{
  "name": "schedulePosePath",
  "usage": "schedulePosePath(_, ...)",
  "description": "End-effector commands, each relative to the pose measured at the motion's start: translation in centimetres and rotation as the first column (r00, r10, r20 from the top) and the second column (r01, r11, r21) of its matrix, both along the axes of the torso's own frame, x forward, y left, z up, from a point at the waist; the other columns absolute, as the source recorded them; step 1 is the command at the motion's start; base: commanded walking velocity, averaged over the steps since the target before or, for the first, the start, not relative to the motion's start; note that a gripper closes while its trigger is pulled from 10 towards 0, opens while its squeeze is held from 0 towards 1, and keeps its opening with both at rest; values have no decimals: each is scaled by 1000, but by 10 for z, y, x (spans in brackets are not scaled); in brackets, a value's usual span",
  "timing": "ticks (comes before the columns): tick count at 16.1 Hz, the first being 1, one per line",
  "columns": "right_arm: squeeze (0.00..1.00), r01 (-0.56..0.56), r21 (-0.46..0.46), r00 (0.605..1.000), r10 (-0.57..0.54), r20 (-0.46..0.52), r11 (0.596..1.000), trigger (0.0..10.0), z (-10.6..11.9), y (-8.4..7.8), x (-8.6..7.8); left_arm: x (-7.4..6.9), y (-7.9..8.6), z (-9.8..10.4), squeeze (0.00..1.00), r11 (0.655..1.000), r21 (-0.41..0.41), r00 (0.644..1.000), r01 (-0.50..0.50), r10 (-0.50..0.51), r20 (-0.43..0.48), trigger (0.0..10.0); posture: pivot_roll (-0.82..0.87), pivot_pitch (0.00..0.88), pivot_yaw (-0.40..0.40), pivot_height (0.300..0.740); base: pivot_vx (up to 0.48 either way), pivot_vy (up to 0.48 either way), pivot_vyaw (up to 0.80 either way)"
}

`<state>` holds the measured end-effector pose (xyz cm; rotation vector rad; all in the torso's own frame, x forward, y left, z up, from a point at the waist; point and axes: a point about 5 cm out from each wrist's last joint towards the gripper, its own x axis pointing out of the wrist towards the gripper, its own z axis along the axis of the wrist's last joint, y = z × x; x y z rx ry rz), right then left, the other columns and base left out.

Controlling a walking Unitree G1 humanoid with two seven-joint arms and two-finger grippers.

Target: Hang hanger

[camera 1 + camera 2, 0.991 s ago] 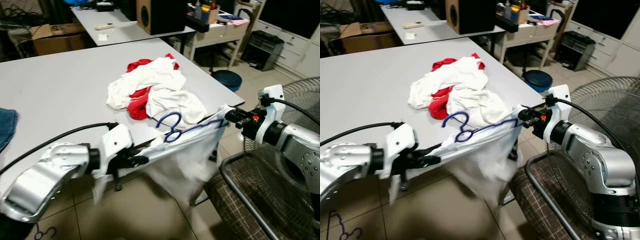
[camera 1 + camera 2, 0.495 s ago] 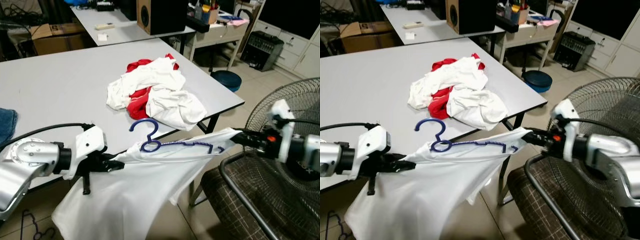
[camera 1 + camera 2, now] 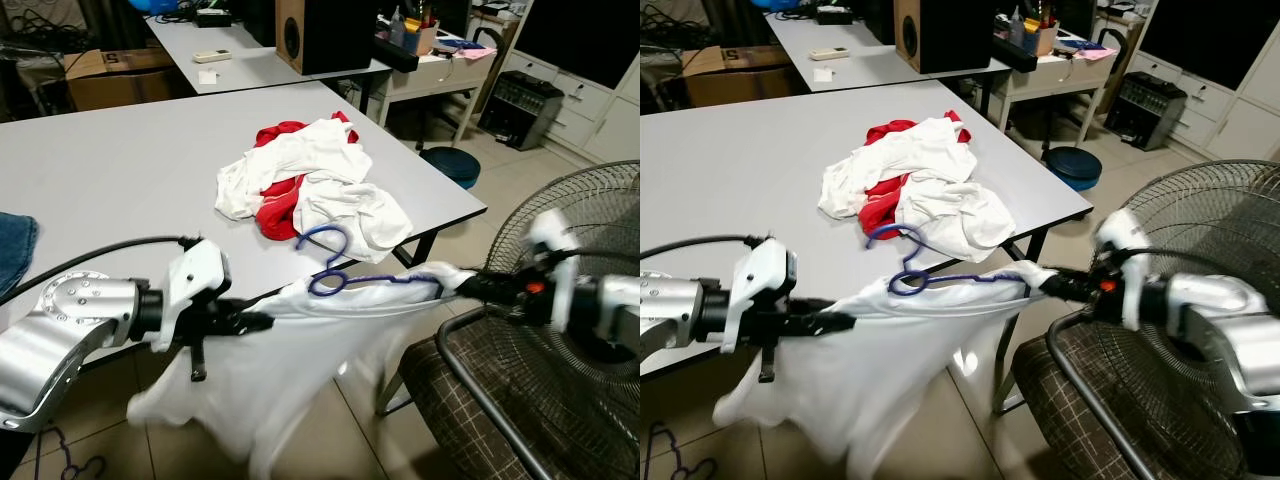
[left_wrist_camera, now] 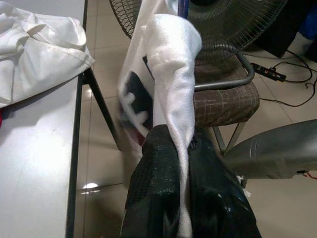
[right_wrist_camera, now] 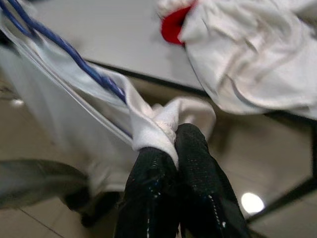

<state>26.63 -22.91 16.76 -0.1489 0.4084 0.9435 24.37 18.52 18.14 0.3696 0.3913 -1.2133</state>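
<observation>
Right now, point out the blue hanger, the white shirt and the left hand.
blue hanger (image 3: 325,240): left eye view, on its hook.
white shirt (image 3: 290,360): left eye view, hanging body.
left hand (image 4: 184,148): left wrist view, fingertips pinching fabric.

A heap of white and red clothes (image 3: 305,190) lies near the grey tabletop's (image 3: 120,170) right corner. Blue denim (image 3: 14,250) sits at its left edge. A standing fan (image 3: 585,300) and a checked chair (image 3: 500,400) stand on the floor beside it.
</observation>
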Motion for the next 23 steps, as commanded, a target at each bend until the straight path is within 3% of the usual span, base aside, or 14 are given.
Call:
schedulePosePath(1,0,18,-44,1000,-18,-1,999,0,-5,-3,1,3,2,12,0,1000,-5,999,-11,12,48,0,-54,0,-75,740,0,0,0)
schedulePosePath(2,0,78,-110,997,-80,-6,991,0,-12,-12,3,4,16,5,0,992,125,998,-37,31,49,0,-54,0,-75,740,0,0,0)
schedulePosePath(3,0,103,-105,995,-104,-8,989,0,-12,-15,4,4,20,2,0,986,158,998,-47,40,46,0,-54,0,-75,740,0,0,0)
schedulePosePath(4,0,163,-128,986,-164,7,978,0,-10,-24,8,4,26,-7,0,967,243,997,-70,61,42,0,-54,0,-75,740,0,0,0)
schedulePosePath(8,0,227,-168,974,-227,18,959,0,-12,-37,12,13,26,-11,0,950,253,982,-182,164,90,0,-59,0,-74,740,0,0,0)
schedulePosePath(10,0,208,-129,978,-206,26,970,0,-8,-30,11,16,22,-8,0,959,200,978,-200,182,105,0,-59,0,-74,740,0,0,0)
schedulePosePath(11,0,184,-77,983,-182,35,980,0,-3,-19,12,15,9,-6,0,974,153,983,-169,155,97,0,-59,0,-72,740,0,0,0)
schedulePosePath(14,0,150,-38,987,-148,63,988,0,4,-3,17,9,-9,-13,0,986,154,996,-67,57,67,0,-56,0,-70,740,0,0,0)
schedulePosePath(16,0,140,-58,987,-134,87,989,0,8,-1,20,0,-16,-17,0,984,176,998,33,-41,40,0,-56,0,-68,740,0,0,0)
schedulePosePath(18,0,125,-104,989,-117,85,987,0,11,-7,18,-4,-8,-19,0,968,234,995,90,-98,22,0,-56,0,-64,740,0,0,0)
schedulePosePath(21,0,92,-195,994,-79,72,976,0,3,-11,16,-6,-12,-12,0,967,189,984,172,-177,11,0,-54,0,-63,740,0,0,0)
schedulePosePath(23,0,31,-170,998,-20,67,985,0,4,1,15,-6,-21,-11,0,963,162,976,213,-218,13,0,-53,0,-60,740,0,0,0)
